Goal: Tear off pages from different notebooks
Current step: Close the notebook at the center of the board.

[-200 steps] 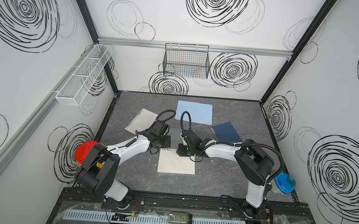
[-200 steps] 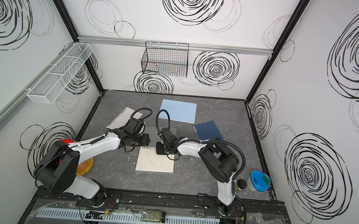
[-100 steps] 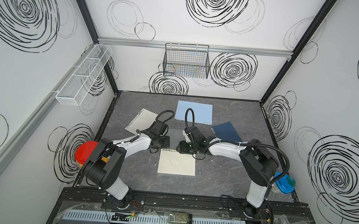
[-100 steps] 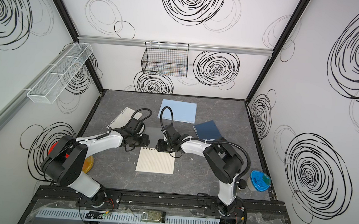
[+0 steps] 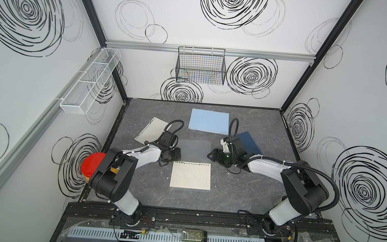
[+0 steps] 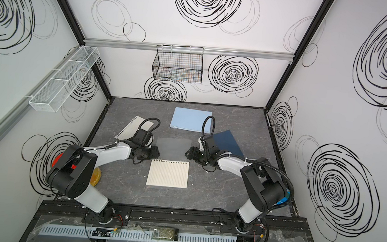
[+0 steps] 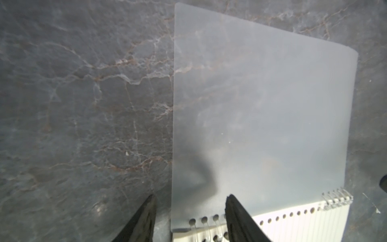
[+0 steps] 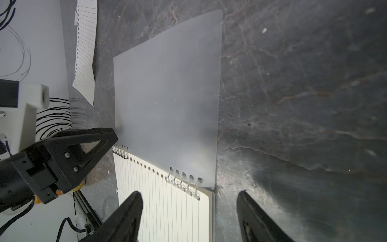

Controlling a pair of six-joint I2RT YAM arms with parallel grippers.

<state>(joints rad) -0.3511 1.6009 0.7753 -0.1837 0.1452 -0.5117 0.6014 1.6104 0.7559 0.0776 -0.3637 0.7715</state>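
Right gripper [image 8: 189, 192]: jaws spread wide, gripping nothing. In the right wrist view one bound corner of the clear-covered notebook [image 5: 190, 178] lies between the two fingers; whether they touch it cannot be told. Left gripper [image 7: 190, 196]: jaws also parted, nothing pinched, with the opposite bound corner lying between its fingers in the left wrist view. Seen from the right wrist, one left finger [image 8: 98, 138] ends right at the cover's corner beside the wire loops [image 8: 182, 183]; contact not resolvable. In both top views the two grippers face each other across the binding, left [image 5: 175, 154] and right [image 5: 211, 155]. The notebook sits mid-table [image 5: 229, 195] and lies open. Its lined cream page faces up on the side toward the robot bases. Its clear cover [image 5: 194, 147] is folded back flat toward the rear wall, with the marbled table showing through. Wire loops show at both ends of the hole row. Light-blue notebook [image 5: 208, 124]: closed, flat, near the back of the table. Navy notebook [image 5: 248, 142]: closed, right of the blue one, partly hidden by the right wrist. One loose page [image 5: 151, 130]: lined, ragged punched edge, lying flat at rear left, behind the left wrist and well apart from the open notebook.
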